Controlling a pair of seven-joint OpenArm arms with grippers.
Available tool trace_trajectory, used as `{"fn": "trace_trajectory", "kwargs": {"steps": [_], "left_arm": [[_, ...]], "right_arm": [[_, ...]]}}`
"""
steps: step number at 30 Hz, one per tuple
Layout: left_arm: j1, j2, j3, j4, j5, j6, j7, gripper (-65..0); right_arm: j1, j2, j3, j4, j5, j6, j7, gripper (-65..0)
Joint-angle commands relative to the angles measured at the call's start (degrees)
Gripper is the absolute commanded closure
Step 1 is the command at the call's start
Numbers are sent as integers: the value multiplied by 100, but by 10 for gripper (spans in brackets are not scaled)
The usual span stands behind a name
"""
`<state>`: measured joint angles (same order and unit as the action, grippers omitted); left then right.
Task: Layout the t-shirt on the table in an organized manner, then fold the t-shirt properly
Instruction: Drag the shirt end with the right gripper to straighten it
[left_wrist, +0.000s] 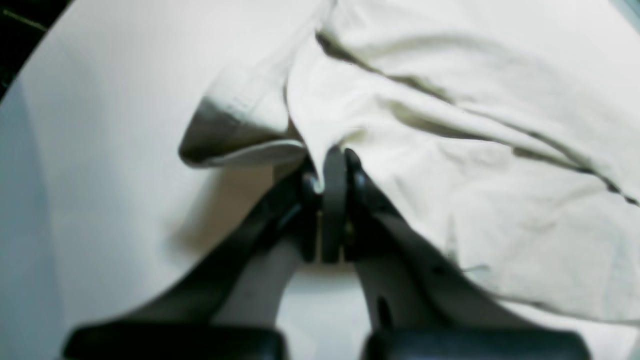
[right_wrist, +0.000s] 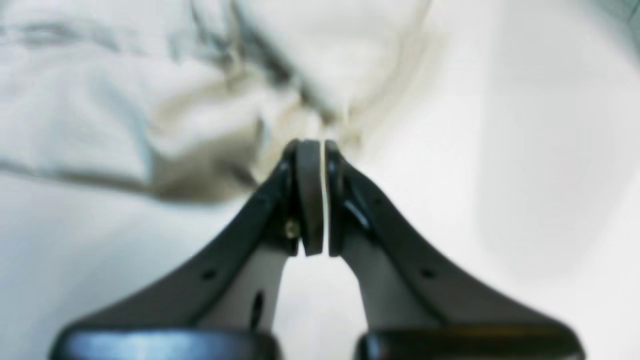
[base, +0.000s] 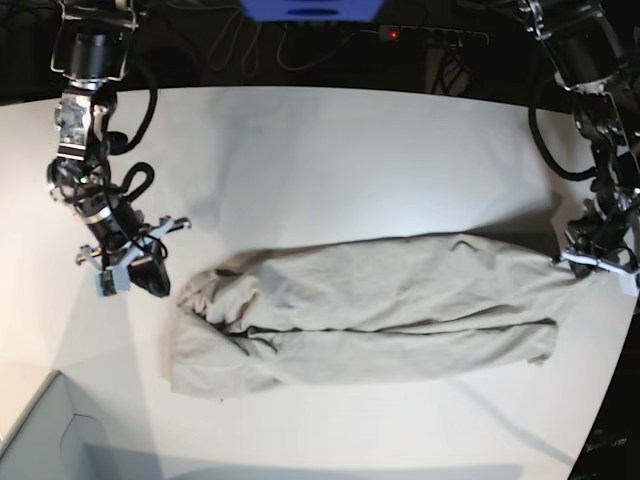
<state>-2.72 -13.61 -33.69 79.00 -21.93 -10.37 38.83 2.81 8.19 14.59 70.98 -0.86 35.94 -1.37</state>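
Observation:
The light grey-beige t-shirt (base: 380, 300) lies stretched in a long crumpled band across the white table (base: 350, 160). My left gripper (base: 590, 258) is at its right end. In the left wrist view this gripper (left_wrist: 332, 157) is shut on a raised fold of the t-shirt (left_wrist: 475, 150), which lifts off the table (left_wrist: 100, 200). My right gripper (base: 160, 283) is at the shirt's left end. In the right wrist view it (right_wrist: 316, 145) is shut, creases of the t-shirt (right_wrist: 125, 100) lie beyond its empty tips, and a thin pale strip shows between the pads.
A pale grey box corner (base: 40, 440) sits at the table's front left. Cables and a blue object (base: 310, 8) lie behind the far edge. The table's curved edge (left_wrist: 35, 55) shows dark floor beyond it in the left wrist view.

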Motion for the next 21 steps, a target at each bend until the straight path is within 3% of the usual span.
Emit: {"fn": "trace_trajectory", "kwargs": {"steps": [1, 11, 21], "left_arm": [[-84, -94, -29, 69, -26, -5, -133, -2], [-84, -77, -20, 60, -44, -5, -160, -2], [-84, -77, -20, 60, -44, -5, -160, -2]], "right_arm": [[58, 39, 49, 62, 73, 14, 79, 0], [277, 39, 58, -571, 47, 14, 79, 0], [1077, 39, 49, -1968, 47, 14, 79, -228]]}}
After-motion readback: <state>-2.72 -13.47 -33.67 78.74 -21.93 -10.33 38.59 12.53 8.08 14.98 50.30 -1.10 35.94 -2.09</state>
